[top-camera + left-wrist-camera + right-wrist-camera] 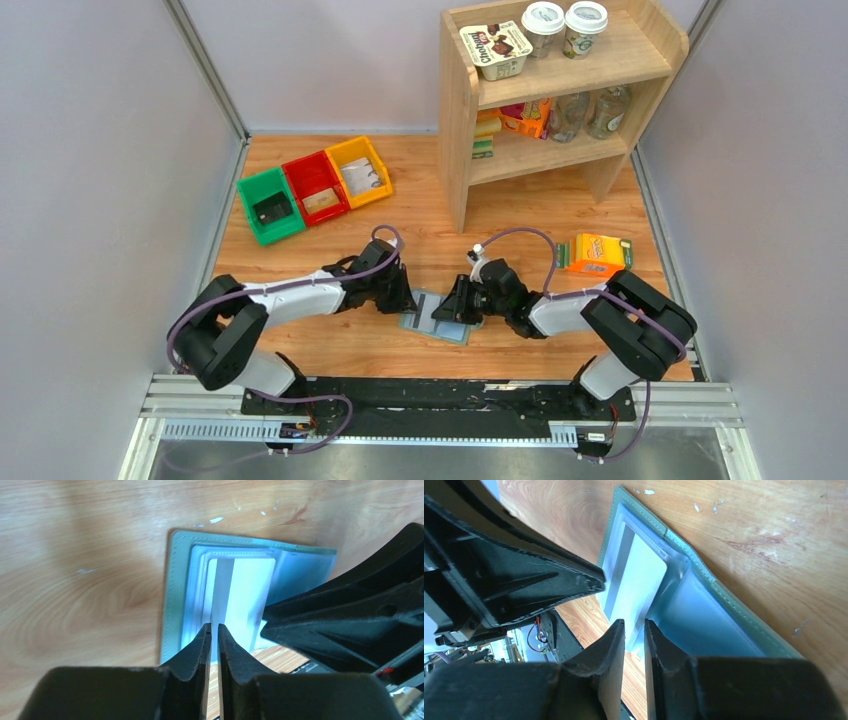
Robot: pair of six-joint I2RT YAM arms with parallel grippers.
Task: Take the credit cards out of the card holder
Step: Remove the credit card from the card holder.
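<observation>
The card holder (pixel 436 325) lies open on the wood between both grippers. In the left wrist view it is grey-green (pixel 176 595) with pale blue panels. A white card with a grey stripe (pixel 245 592) sticks partly out of its left leaf, and shows in the right wrist view too (pixel 636 577). My left gripper (pixel 214 628) stands at the holder's near edge with its jaws almost touching; nothing shows between them. My right gripper (pixel 634 626) is at the card's near corner by the fold (pixel 681 567), jaws a narrow gap apart. The two grippers nearly touch (pixel 405 292) (pixel 458 303).
Green, red and yellow bins (pixel 312 187) sit at the back left. A wooden shelf (pixel 560 95) with cups, bottles and cartons stands at the back right. An orange carton with green ends (pixel 596 254) lies at the right. The rail (pixel 440 400) runs along the near edge.
</observation>
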